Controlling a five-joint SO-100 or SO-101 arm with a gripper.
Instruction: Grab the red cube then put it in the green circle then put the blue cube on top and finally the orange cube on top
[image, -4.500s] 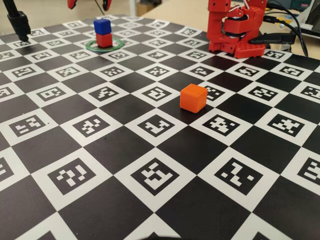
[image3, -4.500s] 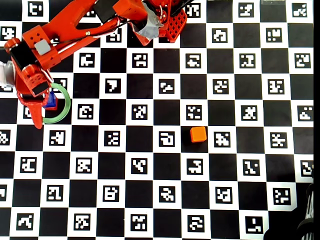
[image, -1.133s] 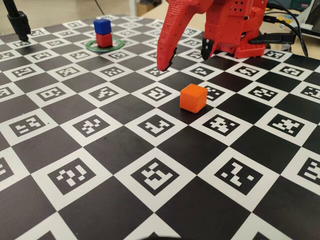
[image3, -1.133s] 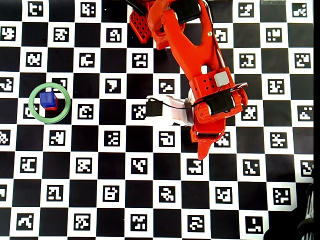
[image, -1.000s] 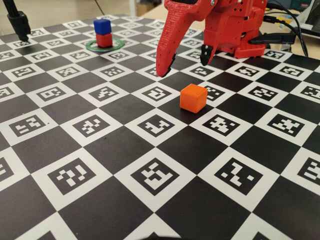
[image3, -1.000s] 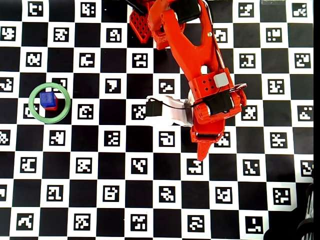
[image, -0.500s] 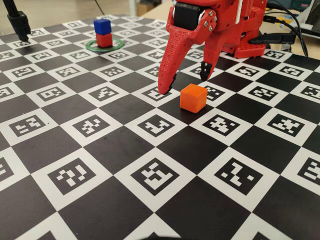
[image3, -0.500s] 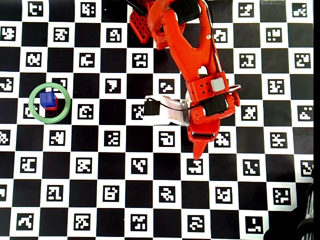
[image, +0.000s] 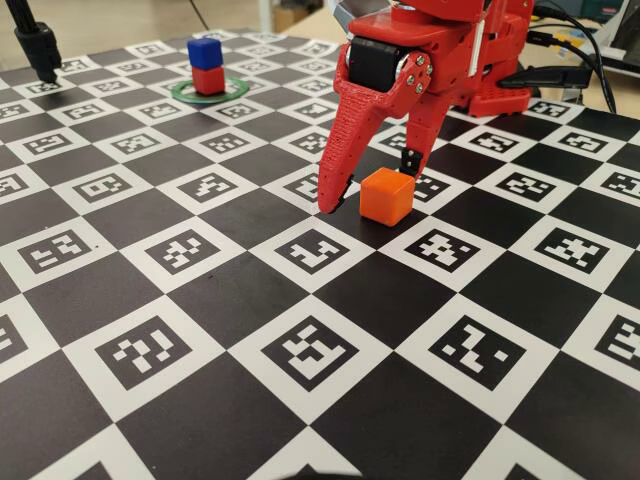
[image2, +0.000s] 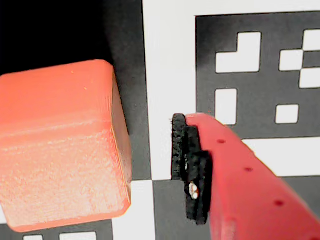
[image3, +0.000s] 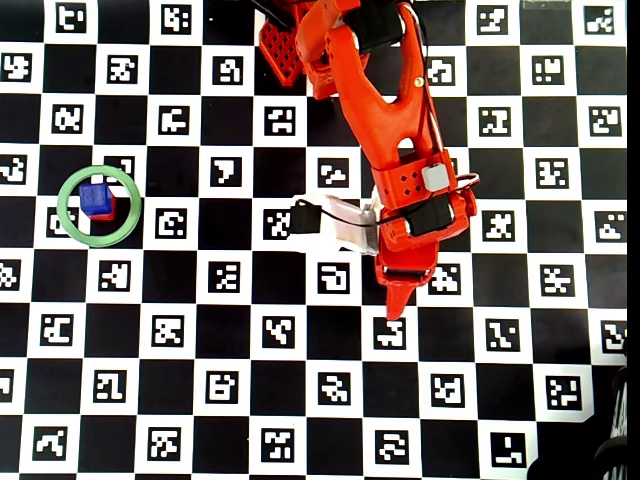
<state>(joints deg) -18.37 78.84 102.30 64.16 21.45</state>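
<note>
Robotics lab — fiducial-marker board (image: 150, 350)

- checkerboard mat (image: 150, 290) covers the whole work surface: black squares alternating with white squares, each white one printed with a black coded marker
- black stand (image: 38, 45) at the mat's far left corner in the fixed view
- black cables (image: 575, 45) past the mat's far right edge
- tan tabletop (image: 370, 25) beyond the far edge

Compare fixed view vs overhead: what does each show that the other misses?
Fixed view only: the small matte orange cube on the checkerboard, between the open red claw fingers, and the red cube seen fully beneath the blue cube. Overhead only: the thin green ring as a full circle; the arm hides the orange cube there. Both: the blue-on-red stack inside the ring.
</note>
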